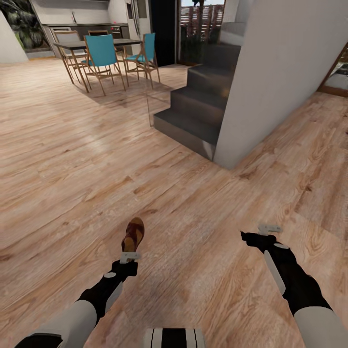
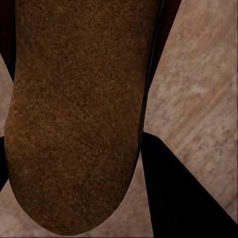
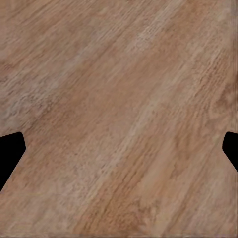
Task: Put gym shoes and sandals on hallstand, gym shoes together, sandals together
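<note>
One dark brown sandal [image 1: 133, 235] hangs just above the corridor floor [image 1: 203, 203], ahead of my left arm, with its toe pointing away from me. My left gripper [image 1: 130, 256] is shut on its near end. In the left wrist view the sandal's rough brown sole [image 2: 74, 124] lies between my dark fingers [image 2: 173, 198]. My right gripper [image 1: 269, 228] hovers over bare planks at the right; in the right wrist view the gripper [image 3: 119, 151] is open, with nothing but wood grain between its fingertips [image 3: 10, 153]. The gym shoes and the hallstand are out of view.
A dark grey staircase [image 1: 193, 111] rises ahead beside a white wall [image 1: 280, 72]. A dining table [image 1: 96, 44] with blue chairs [image 1: 100, 53] stands at the far left. Open plank floor stretches to the left and between me and the stairs.
</note>
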Robot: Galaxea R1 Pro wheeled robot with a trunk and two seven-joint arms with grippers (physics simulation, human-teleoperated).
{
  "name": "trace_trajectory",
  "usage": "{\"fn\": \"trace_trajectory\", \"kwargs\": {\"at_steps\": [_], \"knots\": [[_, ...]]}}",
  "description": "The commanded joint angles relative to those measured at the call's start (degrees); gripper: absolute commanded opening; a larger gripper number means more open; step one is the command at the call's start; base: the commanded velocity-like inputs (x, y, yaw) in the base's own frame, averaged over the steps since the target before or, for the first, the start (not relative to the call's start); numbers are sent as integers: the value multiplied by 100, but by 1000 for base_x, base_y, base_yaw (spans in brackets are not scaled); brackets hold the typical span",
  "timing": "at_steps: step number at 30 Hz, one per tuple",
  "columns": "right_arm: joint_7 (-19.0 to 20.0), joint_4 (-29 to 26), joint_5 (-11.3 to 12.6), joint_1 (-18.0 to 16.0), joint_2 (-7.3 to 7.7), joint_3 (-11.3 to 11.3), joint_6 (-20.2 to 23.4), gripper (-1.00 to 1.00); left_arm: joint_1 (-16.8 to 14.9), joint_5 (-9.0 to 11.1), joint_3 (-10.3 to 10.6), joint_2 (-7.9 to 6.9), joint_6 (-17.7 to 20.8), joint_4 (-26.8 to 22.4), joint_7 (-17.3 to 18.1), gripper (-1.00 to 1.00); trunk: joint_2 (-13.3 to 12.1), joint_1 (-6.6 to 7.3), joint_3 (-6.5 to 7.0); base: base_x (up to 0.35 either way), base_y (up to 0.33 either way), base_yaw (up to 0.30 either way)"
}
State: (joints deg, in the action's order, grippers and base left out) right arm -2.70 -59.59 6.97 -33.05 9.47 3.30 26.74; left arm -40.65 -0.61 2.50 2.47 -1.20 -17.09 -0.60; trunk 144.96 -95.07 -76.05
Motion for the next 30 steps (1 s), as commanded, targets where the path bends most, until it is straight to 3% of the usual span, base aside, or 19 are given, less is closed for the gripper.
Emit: {"fn": "trace_trajectory", "kwargs": {"at_steps": [1, 8, 15, 30], "knots": [[-28, -8, 59, 0, 3, -1, 24, 100, -4, -27, 23, -1, -12, 4, -1, -100, 2, 5, -4, -326, -143, 0], [-35, -8, 66, 0, 3, -3, 30, 100, -4, -27, 22, -1, -12, 4, -2, -100, 2, 5, 3, -210, -68, -26], [-45, -4, 67, 0, 3, 8, 48, 100, -4, -21, 28, 2, -9, 4, -8, -100, 2, 5, 38, -21, -5, -239], [-55, 296, 59, 0, 20, 15, 50, 100, -4, -9, 45, 7, 1, -14, -10, -100, -18, 43, 424, -1, 0, -257]]}}
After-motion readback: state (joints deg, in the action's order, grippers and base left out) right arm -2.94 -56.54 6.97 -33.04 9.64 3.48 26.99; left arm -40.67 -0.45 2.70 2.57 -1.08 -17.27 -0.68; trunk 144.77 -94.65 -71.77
